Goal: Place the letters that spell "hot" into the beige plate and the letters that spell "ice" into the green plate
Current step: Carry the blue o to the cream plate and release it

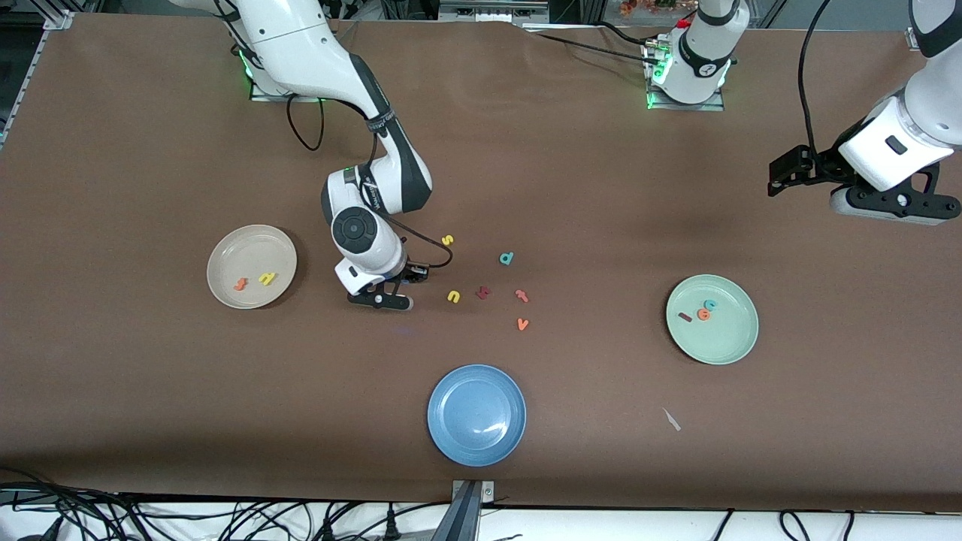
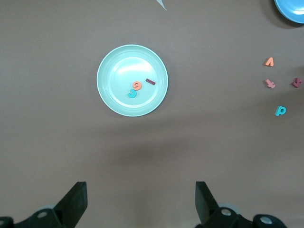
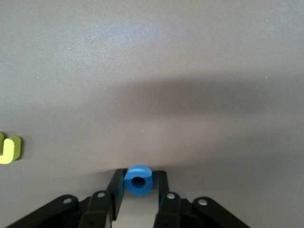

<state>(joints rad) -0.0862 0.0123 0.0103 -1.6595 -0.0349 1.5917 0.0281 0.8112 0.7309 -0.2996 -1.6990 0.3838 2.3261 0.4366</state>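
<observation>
My right gripper [image 1: 379, 299] is down at the table between the beige plate [image 1: 248, 240] and the loose letters. Its fingers are shut on the blue "o" [image 3: 138, 180], which the hand hides in the front view. The beige plate holds the orange "t" [image 1: 240, 284] and the yellow "h" [image 1: 267, 279]. In the green plate [image 1: 721, 342] lie the dark red "i" [image 1: 685, 317], the orange "e" [image 1: 703, 314] and the teal "c" [image 1: 709, 304]. My left gripper [image 1: 894, 207] waits high near the left arm's end of the table, open and empty [image 2: 140, 190].
A blue plate [image 1: 476, 415] sits nearest the front camera. Loose letters lie mid-table: yellow "s" [image 1: 448, 240], yellow "u" [image 1: 453, 297], teal "d" [image 1: 506, 258], a dark red letter [image 1: 483, 292], a redder-orange "t"-like letter [image 1: 521, 295] and an orange "v" [image 1: 523, 324]. A paper scrap [image 1: 671, 419] lies near the green plate.
</observation>
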